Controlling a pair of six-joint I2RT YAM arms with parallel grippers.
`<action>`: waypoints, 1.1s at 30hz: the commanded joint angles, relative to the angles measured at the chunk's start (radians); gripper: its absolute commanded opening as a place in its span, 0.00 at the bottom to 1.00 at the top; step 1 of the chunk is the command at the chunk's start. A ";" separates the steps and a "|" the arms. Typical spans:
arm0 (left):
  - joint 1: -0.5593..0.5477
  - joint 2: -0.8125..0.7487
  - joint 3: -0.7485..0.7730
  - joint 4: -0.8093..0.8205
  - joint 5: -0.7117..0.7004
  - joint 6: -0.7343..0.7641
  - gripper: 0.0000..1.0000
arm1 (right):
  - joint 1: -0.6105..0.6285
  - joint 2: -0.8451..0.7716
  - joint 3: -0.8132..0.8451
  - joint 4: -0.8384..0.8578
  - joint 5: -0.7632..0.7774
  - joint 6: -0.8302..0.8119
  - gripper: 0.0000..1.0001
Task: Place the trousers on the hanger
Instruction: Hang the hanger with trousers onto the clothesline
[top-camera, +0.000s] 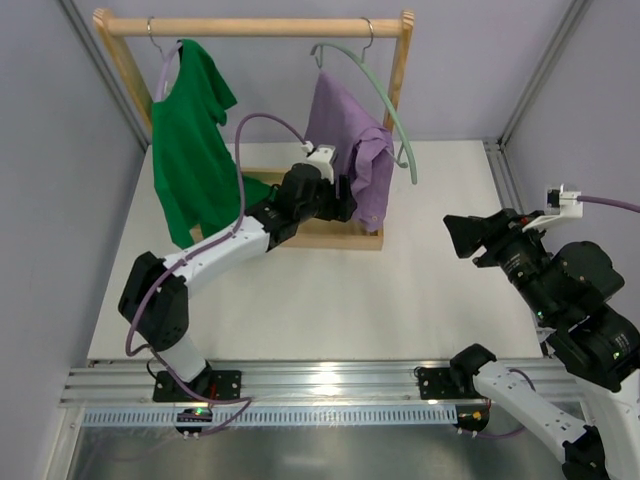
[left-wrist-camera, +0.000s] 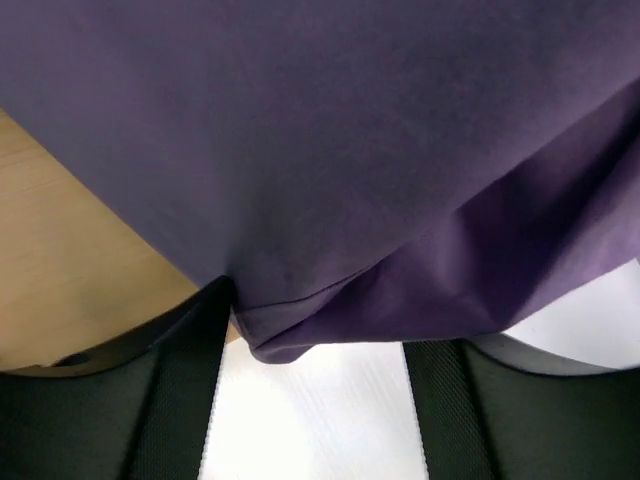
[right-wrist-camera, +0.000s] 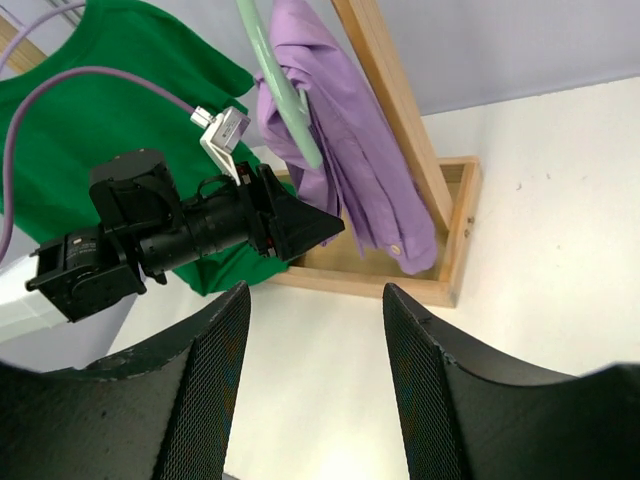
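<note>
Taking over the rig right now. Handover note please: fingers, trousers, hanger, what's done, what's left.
Left gripper: fingers open, up against the lower hem of the trousers. The hem touches one finger but is not clamped.
Right gripper: fingers open, empty, off to the right, apart from the trousers.
Trousers are draped over the hanger, which hangs by its hook on the wooden rail, beside the green T-shirt.
Done: trousers look to be on the hanger.
Left: back the left arm off without dragging the fabric, then check that the drape holds.
</note>
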 joint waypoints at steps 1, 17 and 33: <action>-0.009 0.028 0.057 0.080 -0.017 0.010 0.67 | -0.002 -0.009 -0.009 -0.035 0.048 -0.056 0.59; -0.036 0.041 -0.154 0.211 -0.137 -0.091 0.00 | 0.000 -0.040 -0.027 -0.006 0.102 -0.076 0.59; -0.035 -0.304 -0.199 -0.053 -0.053 -0.180 0.83 | -0.002 -0.072 -0.107 -0.161 0.087 -0.034 1.00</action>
